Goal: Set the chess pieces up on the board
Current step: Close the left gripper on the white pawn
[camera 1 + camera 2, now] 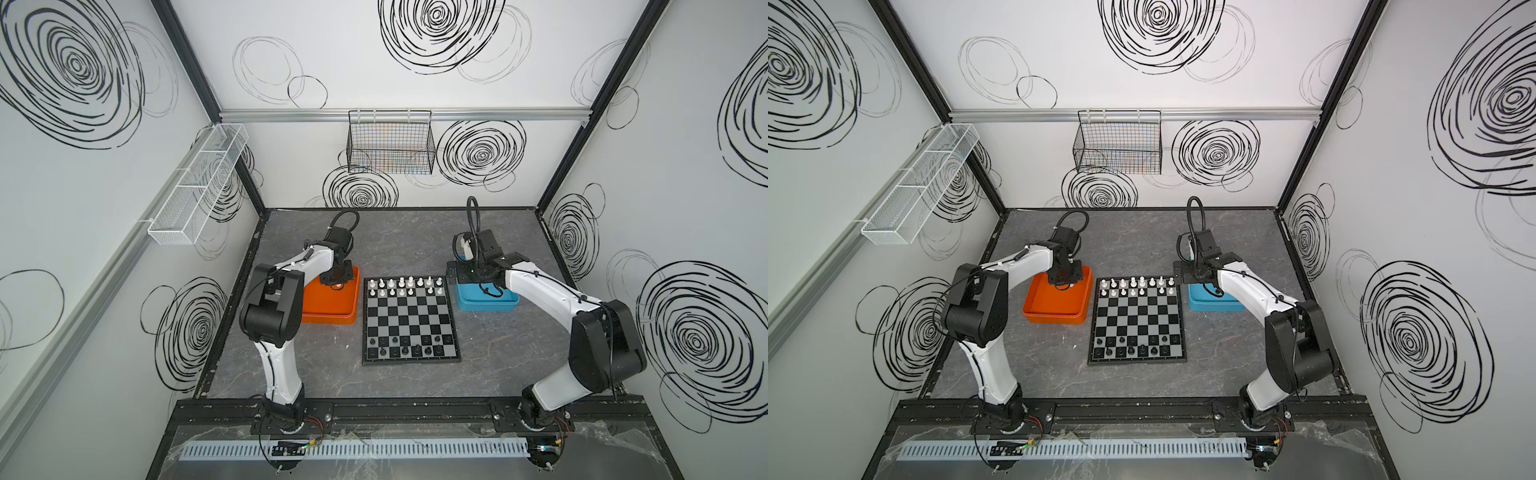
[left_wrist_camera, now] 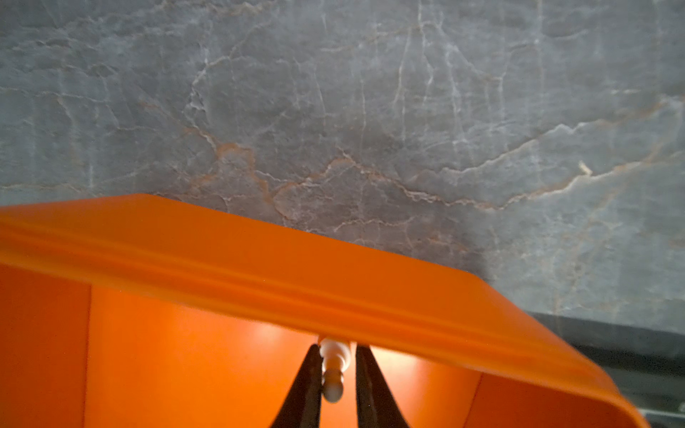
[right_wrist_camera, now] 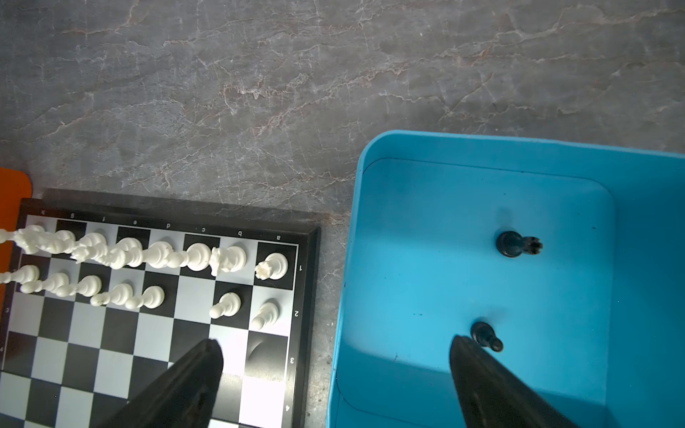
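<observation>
1. Board (image 1: 409, 318) lies flat on the table in both top views. White pieces (image 1: 401, 286) stand on its two far rows and black pieces (image 1: 405, 347) on its two near rows. An orange tray (image 1: 332, 309) sits just left of the board and a blue tray (image 1: 486, 301) just right of it. The left gripper (image 1: 336, 286) reaches down into the orange tray. The right gripper (image 1: 457, 274) hangs by the board's far right corner.
2. In the left wrist view, the left gripper (image 2: 338, 348) is inside the orange tray (image 2: 259, 266), close to its wall. Its fingers (image 2: 307, 385) are on either side of one white piece (image 2: 333, 374), not yet clamped on it.
3. In the right wrist view, the right gripper (image 3: 335, 342) has its jaws spread wide and holds nothing. One finger (image 3: 192, 374) is over the board (image 3: 122, 352) and the other is over the blue tray (image 3: 370, 222). Two black pieces sit in that tray beside the board: a larger one (image 3: 513, 244) and a smaller one (image 3: 485, 335) just beside the fingertip.
</observation>
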Motion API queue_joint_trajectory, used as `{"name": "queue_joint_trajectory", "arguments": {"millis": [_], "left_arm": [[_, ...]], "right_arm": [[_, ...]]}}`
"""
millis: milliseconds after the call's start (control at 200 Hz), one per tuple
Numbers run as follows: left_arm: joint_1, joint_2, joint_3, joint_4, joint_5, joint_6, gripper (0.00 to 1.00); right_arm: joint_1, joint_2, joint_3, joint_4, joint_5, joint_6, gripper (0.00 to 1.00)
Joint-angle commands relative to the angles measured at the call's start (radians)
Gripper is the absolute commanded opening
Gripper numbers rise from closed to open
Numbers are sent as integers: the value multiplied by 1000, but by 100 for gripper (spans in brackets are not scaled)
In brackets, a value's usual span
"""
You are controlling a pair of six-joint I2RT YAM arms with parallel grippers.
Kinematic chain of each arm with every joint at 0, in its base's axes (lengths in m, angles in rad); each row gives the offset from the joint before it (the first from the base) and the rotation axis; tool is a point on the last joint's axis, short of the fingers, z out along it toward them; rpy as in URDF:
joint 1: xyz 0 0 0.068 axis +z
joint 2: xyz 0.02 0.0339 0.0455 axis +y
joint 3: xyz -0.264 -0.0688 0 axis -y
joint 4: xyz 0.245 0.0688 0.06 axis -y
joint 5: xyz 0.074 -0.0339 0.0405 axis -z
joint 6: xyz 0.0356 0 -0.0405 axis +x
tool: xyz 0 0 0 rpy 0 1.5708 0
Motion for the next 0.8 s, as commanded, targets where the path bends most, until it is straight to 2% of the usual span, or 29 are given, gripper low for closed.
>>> {"name": "queue_joint_trajectory", "arguments": {"millis": [0,340,795], "left_arm": [[-5,4,-9,-11,-2,6,22],[-4,8,-16,-7,-1,9,22],[-2,15,-16,-8,1,14,14]], "right_arm": [[-4,3,-13,8,3,-8,100],[-3,5,-18,10,3,-6,100],[-4,12,-20,13,2,-6,100]]}}
